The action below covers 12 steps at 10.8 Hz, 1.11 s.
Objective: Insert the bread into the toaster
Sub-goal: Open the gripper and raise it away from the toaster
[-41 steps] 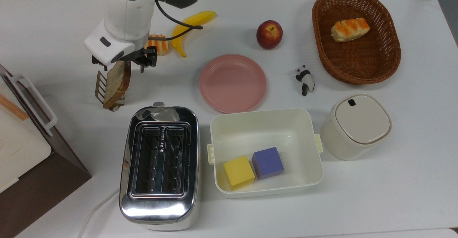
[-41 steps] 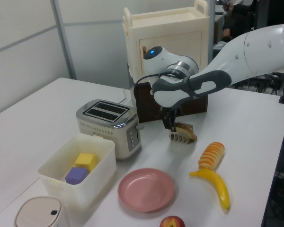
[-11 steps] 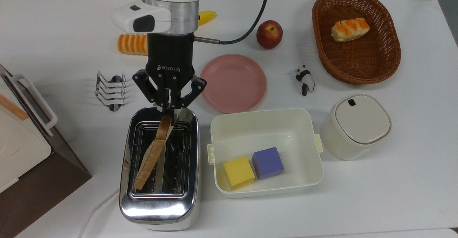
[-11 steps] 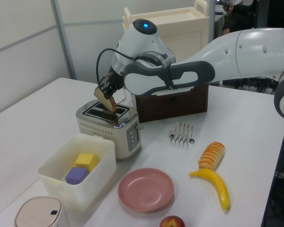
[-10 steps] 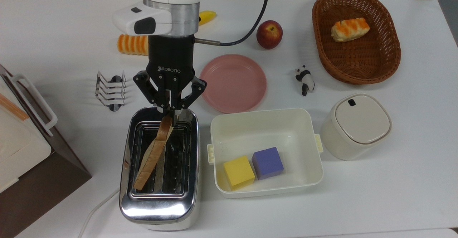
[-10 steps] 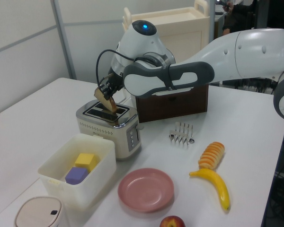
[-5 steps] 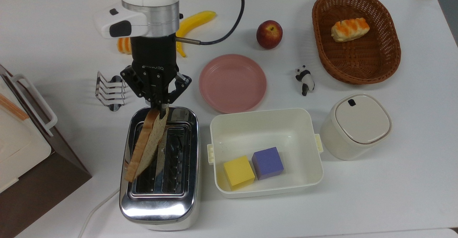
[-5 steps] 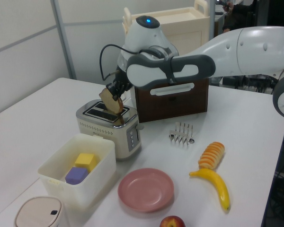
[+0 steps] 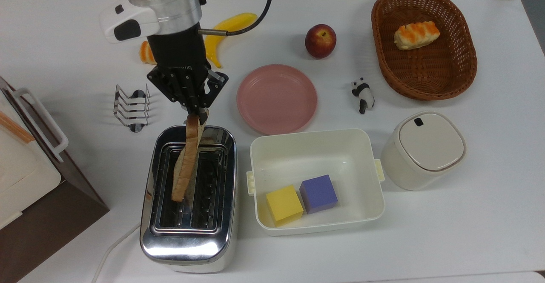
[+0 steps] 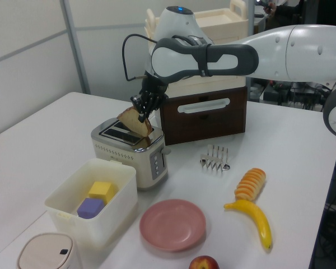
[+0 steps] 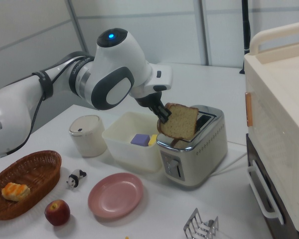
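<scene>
**A:** Toaster (image 9: 188, 236) first, since it's the biggest worry: the bread (image 9: 187, 164) hangs above it edge-down but slanted. In the top view it runs across the top view's left slot at a slight angle, and in the right view (image 11: 178, 122) its lower corner sits just at the chrome top. If it goes down like that, I'd guess the slice settles into the slot without catching or jamming.

**B:** And the gripper (image 9: 196, 113)?

**A:** Clamped on the slice's upper crust edge. Letting go now would probably leave it seated, not leaning out.

**B:** Anything you can't make out?

**A:** Whether the bottom edge is already inside the slot; the slice itself covers that spot. The slot's depth is dark too.
</scene>
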Tool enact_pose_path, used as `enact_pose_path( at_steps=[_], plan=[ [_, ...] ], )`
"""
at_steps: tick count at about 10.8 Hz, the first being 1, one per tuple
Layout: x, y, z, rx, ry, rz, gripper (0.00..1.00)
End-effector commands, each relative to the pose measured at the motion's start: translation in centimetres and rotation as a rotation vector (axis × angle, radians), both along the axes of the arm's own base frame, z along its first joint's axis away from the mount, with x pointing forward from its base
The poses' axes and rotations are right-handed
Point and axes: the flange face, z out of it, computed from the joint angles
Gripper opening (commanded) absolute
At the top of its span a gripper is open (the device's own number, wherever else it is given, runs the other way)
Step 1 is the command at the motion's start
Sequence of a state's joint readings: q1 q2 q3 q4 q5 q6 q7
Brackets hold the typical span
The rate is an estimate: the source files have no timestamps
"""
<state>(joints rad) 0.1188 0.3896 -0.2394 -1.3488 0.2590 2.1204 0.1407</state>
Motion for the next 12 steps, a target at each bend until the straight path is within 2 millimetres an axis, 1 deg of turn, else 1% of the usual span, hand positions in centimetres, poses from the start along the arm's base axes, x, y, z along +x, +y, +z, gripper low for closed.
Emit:
enact_pose_path(
  at_steps=[1, 2, 4, 6, 8, 9, 10, 11, 12],
  plan=[
    [-0.6, -0.6, 0.1, 0.041, 0.004, -0.047, 0.92],
    [-0.3, -1.1, 0.7, 0.046, -0.048, -0.089, 1.0],
    [0.0, -1.8, 1.4, 0.061, -0.097, -0.151, 1.0],
    [0.2, -1.9, 1.6, 0.06, -0.123, -0.159, 1.0],
    [-0.1, -1.9, 2.1, 0.043, -0.12, -0.147, 1.0],
    [-1.1, -2.3, 3.2, -0.006, -0.101, -0.133, 1.0],
    [-2.7, -1.9, 2.4, -0.103, 0.038, -0.075, 1.0],
    [-4.8, -0.9, 2.2, -0.166, 0.188, 0.006, 1.0],
    [-6.9, -0.1, 2.0, -0.174, 0.306, 0.082, 1.0]
  ],
)
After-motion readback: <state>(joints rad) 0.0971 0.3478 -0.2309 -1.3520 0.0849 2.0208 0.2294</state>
